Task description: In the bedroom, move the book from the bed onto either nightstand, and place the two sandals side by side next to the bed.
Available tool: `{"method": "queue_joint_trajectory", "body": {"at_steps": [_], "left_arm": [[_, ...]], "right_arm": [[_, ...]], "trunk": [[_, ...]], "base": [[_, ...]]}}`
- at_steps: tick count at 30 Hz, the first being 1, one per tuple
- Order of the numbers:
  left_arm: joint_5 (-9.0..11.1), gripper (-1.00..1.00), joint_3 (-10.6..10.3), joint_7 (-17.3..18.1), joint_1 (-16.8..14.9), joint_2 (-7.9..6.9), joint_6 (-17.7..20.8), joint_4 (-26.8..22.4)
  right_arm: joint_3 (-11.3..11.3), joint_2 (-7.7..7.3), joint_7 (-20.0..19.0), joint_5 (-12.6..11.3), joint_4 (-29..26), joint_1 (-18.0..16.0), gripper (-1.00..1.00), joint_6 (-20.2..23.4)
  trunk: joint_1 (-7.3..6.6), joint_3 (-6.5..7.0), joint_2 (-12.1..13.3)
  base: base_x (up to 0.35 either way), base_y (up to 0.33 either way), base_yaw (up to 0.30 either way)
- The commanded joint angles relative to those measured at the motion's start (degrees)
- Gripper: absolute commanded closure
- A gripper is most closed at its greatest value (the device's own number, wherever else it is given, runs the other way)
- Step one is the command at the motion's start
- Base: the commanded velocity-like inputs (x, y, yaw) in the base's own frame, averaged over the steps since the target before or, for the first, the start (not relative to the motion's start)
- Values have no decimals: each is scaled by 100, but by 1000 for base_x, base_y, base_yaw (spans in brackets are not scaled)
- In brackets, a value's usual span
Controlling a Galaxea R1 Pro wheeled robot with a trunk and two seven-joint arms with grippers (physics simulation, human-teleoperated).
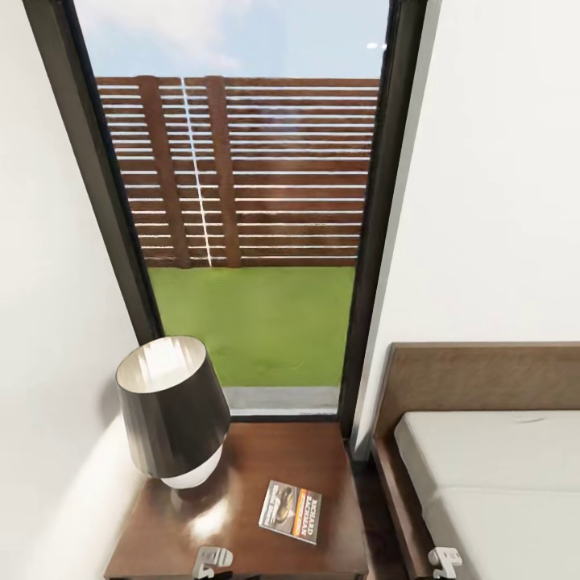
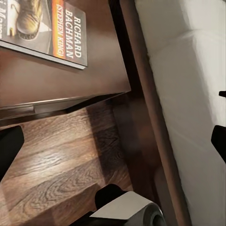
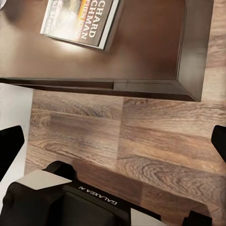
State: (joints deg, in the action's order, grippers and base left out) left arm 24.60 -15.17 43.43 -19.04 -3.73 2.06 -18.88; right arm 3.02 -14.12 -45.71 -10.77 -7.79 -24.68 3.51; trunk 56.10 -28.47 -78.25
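Observation:
The book (image 1: 291,511) lies flat on the nightstand (image 1: 242,475), near its front right, cover up with the orange band showing. It also appears in the left wrist view as the book (image 2: 47,28) on the nightstand top (image 2: 61,80), and in the right wrist view as the book (image 3: 82,21) on the nightstand (image 3: 150,47). The bed (image 1: 491,467) stands right of the nightstand, its mattress (image 2: 188,70) bare. My left gripper (image 1: 213,560) hangs at the nightstand's front edge, open and empty. My right gripper (image 1: 445,557) is over the bed's near corner, also open and empty. The sandals are out of view.
A dark-shaded lamp (image 1: 171,411) takes up the nightstand's back left. A tall window (image 1: 250,242) stands behind it, with white walls on both sides. Wood floor (image 3: 141,141) runs below the nightstand, with a narrow gap of floor (image 2: 122,141) between nightstand and bed.

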Motion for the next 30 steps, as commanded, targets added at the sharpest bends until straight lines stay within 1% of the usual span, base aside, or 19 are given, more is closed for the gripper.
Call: {"method": "queue_joint_trajectory", "body": {"at_steps": [1,7,9,10,11,14,15,16,19,20,21,23,24,25,26,30], "left_arm": [[55,-100,-34,8,-3,-5,22,-2],[61,-100,-29,-11,-3,-5,18,-2],[62,-100,-20,-223,-3,-10,21,-2],[62,-100,-17,-415,-3,-12,21,-2],[62,-100,-17,-530,-3,-10,21,-2],[68,-100,-24,-1277,0,-3,18,-2],[69,-100,-27,-1386,1,0,17,-2],[70,-100,-33,-1665,7,18,15,9],[69,-100,-37,-1974,12,32,11,178],[68,-100,-37,-2019,12,33,10,233],[64,-100,-39,-2251,14,38,-164,585],[63,-100,-39,-2390,14,38,-347,789],[63,-100,-39,-2746,14,39,-493,1034],[63,-100,-39,-2940,14,39,-529,1099],[62,-100,-39,-3271,14,39,-564,1167],[66,-100,-40,-4019,16,48,-601,1237]], "right_arm": [[32,-3,-15,-57,-3,-2,-100,37],[33,11,-6,-55,-3,-2,-100,35],[36,25,17,-56,-3,-2,-100,37],[38,31,27,-57,-2,-2,-100,38],[38,33,31,-53,0,-2,-100,37],[40,43,41,-43,7,-2,-100,36],[40,44,42,-42,12,-2,-100,36],[40,47,43,-41,61,-2,-100,35],[40,49,44,-40,303,-2,-100,35],[40,49,45,-40,363,-2,-100,34],[40,49,45,-40,622,-2,-100,28],[40,49,45,-40,668,-2,-100,27],[40,50,45,-40,691,-2,-100,27],[40,50,45,-40,697,-2,-100,27],[40,50,45,-48,698,-2,-100,27],[40,50,45,-55,702,-2,-100,26]], "trunk": [[-23,13,38],[-155,120,279],[-199,156,359],[-221,174,399],[-242,192,439],[-308,246,560],[-330,264,600],[-352,282,640],[-418,336,760],[-440,354,800],[-462,372,840],[-506,408,921],[-528,426,961],[-550,444,1001],[-572,462,1041],[-660,533,1201]], "base": [[0,0,0],[0,0,0],[0,0,0],[0,0,0],[0,0,0],[0,0,0],[0,0,0],[0,0,0],[0,0,0],[0,0,0],[0,0,0],[0,0,0],[0,0,0],[0,0,0],[0,0,0],[0,0,0]]}}
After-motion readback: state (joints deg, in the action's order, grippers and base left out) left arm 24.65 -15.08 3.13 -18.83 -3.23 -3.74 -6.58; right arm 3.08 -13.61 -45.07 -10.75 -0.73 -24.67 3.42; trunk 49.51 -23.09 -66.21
